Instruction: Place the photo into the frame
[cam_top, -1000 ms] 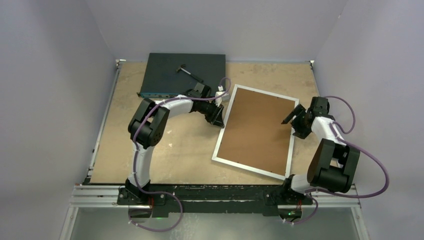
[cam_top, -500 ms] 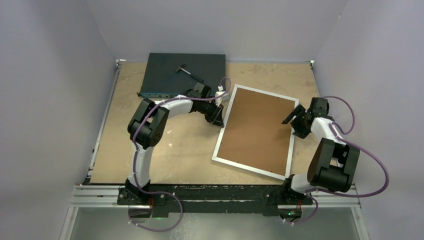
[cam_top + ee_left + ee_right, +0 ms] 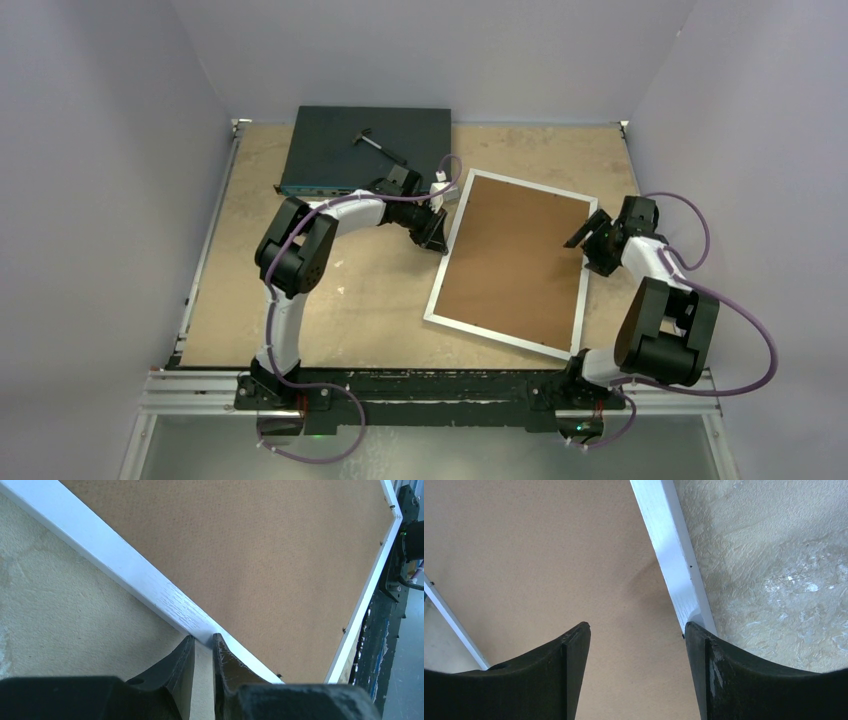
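The frame (image 3: 500, 337) is a large rectangle with a thin white border. It lies flat and skewed on the right half of the table (image 3: 350, 290) (back side up). A plain brown backing board (image 3: 515, 260) fills it edge to edge.

The left gripper (image 3: 203, 639) is at the frame's left border with its fingers drawn to a thin slit. I cannot tell whether they pinch the rim. The right gripper (image 3: 636, 627) is spread wide over the right border, with one finger above the board.

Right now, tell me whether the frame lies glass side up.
No, the frame lies with its brown backing board facing up, and no glass shows.
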Tool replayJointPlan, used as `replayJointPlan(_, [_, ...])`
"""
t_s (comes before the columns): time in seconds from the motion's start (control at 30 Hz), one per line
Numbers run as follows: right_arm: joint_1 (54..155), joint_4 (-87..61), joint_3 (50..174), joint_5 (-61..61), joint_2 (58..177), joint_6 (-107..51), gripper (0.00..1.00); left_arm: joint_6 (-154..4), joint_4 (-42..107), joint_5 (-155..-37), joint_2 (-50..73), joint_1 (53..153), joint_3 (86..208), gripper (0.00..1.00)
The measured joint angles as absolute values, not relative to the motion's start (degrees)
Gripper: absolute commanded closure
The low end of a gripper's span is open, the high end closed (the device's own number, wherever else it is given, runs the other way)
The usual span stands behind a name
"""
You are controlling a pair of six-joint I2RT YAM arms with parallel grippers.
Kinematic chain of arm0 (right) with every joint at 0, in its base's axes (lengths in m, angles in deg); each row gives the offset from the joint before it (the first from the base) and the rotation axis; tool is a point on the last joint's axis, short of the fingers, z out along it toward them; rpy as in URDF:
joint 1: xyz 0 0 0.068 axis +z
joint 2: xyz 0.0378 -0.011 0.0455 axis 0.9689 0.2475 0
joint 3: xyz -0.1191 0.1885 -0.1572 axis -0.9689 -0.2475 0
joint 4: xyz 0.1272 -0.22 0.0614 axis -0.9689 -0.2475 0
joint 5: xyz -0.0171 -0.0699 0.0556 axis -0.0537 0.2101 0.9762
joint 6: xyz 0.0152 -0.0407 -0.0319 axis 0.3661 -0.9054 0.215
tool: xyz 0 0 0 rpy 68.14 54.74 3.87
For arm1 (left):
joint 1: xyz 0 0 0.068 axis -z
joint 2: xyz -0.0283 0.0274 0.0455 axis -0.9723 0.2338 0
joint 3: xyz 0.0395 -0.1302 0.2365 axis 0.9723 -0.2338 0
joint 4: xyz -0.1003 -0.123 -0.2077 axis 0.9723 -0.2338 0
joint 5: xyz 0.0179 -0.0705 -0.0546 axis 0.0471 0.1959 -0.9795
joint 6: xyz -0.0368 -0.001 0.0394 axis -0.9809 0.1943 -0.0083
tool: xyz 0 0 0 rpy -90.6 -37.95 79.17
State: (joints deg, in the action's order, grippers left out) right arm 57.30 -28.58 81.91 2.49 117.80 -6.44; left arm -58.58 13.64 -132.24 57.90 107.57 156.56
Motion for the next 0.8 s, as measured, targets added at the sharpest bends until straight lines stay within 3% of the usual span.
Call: replayJointPlan(0.8, [58.05,-32.05,81.89,2.53,116.75,-6.46,0.26,-58.56,13.68,-132.17,57.79,107.55,156.56,0.87])
